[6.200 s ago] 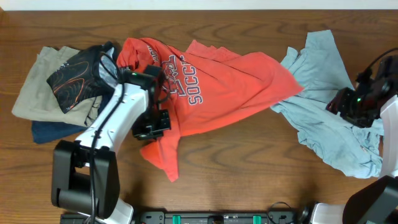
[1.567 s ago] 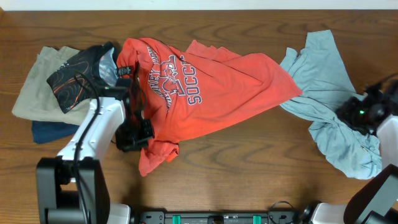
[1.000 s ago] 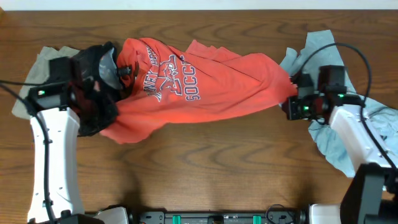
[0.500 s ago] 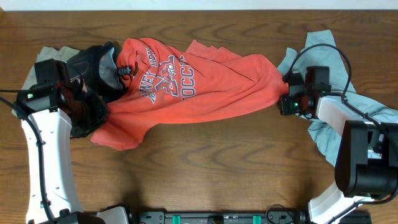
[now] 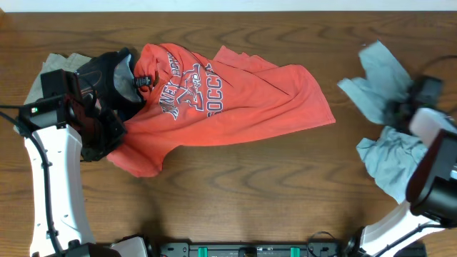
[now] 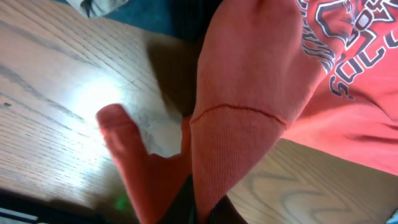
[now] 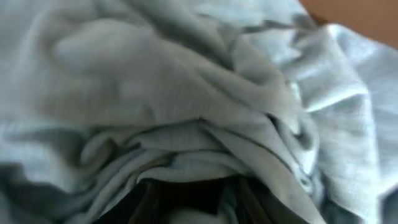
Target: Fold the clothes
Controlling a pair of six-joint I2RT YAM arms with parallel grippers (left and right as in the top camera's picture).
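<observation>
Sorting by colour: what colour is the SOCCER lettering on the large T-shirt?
Navy SOCCER lettering, white-edged, on coral-red T-shirt; left wrist view.

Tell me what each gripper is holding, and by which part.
Left gripper pinches the coral-red T-shirt by a hemmed edge. Right gripper is part open over a bunched fold of the blue-grey shirt; which part is unclear.

I count four garments for sure: one coral-red T-shirt (image 5: pixel 243 100) at centre, one pale blue-grey shirt (image 5: pixel 385 153) at three o'clock, and one black patterned garment (image 5: pixel 107 71) and one beige garment (image 5: pixel 53 63) at nine o'clock. There is perhaps a fifth, a dark blue garment (image 6: pixel 158 15), half hidden. Two claws are mine: left gripper (image 6: pixel 205 208) and right gripper (image 7: pixel 193 196).
</observation>
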